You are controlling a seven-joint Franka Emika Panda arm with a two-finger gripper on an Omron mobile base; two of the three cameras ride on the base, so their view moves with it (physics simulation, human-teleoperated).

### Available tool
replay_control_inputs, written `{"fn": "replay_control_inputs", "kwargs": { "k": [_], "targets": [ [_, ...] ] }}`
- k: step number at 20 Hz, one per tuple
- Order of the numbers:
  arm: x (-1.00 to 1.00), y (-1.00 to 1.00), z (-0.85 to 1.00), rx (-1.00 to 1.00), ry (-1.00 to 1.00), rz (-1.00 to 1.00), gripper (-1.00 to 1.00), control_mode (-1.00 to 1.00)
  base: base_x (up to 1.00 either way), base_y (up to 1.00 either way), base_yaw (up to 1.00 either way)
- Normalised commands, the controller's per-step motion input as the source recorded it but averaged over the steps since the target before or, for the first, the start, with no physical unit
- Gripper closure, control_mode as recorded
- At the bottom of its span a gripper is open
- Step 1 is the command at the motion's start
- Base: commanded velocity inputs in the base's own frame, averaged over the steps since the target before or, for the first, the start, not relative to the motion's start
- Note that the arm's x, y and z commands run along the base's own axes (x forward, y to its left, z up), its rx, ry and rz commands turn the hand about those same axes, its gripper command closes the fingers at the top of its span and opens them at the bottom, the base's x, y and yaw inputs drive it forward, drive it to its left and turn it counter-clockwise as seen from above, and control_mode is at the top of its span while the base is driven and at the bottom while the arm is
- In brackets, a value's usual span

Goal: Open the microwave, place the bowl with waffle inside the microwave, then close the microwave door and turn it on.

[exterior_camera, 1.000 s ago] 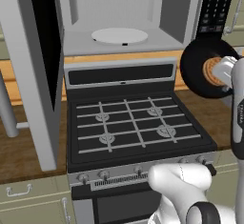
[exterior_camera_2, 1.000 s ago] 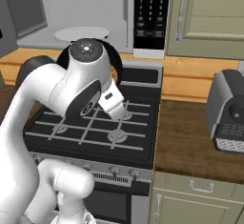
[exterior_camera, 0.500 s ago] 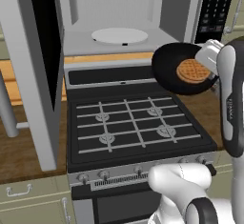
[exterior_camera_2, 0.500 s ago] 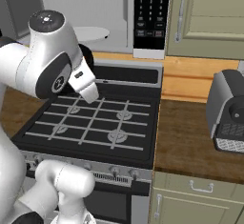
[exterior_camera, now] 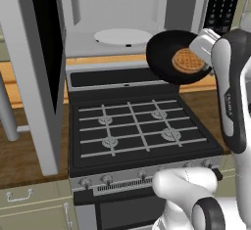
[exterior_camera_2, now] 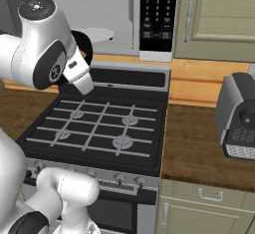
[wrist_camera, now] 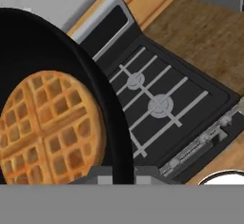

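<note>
Hand view: my jaws are pinched tight on the rim of the bowl [wrist_camera: 57, 66], which tilts toward me, the waffle [wrist_camera: 47, 127] lying flat on its floor.
Gripper [exterior_camera: 203, 45]: seen from the left base, I hold the bowl's right edge, with the bowl [exterior_camera: 171, 57] in the air above the stove [exterior_camera: 137, 131] and just in front of the opening.
Microwave [exterior_camera: 117, 9]: the cavity stands open, the round white turntable [exterior_camera: 122, 35] bare, the bowl not yet inside.
Door [exterior_camera: 41, 72]: swung wide out to the left, well clear of my path.
Risk: with the bowl so steeply tipped, I judge the waffle could slide out over the burners; a grip on one edge alone may let the bowl swivel, and its far rim could knock the frame going in.
</note>
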Motion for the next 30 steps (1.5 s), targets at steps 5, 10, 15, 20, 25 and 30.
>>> {"fn": "replay_control_inputs", "kwargs": {
  "k": [5, 10, 15, 20, 25, 30],
  "targets": [
    [0.2, 0.39, 0.11, 0.04, -0.2, 0.0, 1.0, -1.0, 0.0, 0.0, 0.0],
    [0.37, 0.33, 0.23, 0.04, -0.15, 0.0, 1.0, -1.0, 0.0, 0.0, 0.0],
    [0.64, 0.26, 0.05, 0.01, -0.04, 0.0, 1.0, -1.0, 0.0, 0.0, 0.0],
    [0.76, 0.26, 0.02, 0.0, 0.0, 0.0, 1.0, -1.0, 0.0, 0.0, 0.0],
    [0.78, 0.16, 0.07, 0.0, 0.0, 0.0, 1.0, -1.0, 0.0, 0.0, 0.0],
    [0.89, 0.01, 0.04, 0.0, 0.1, 0.0, 1.0, -1.0, 0.0, 0.0, 0.0]
  ]
}}
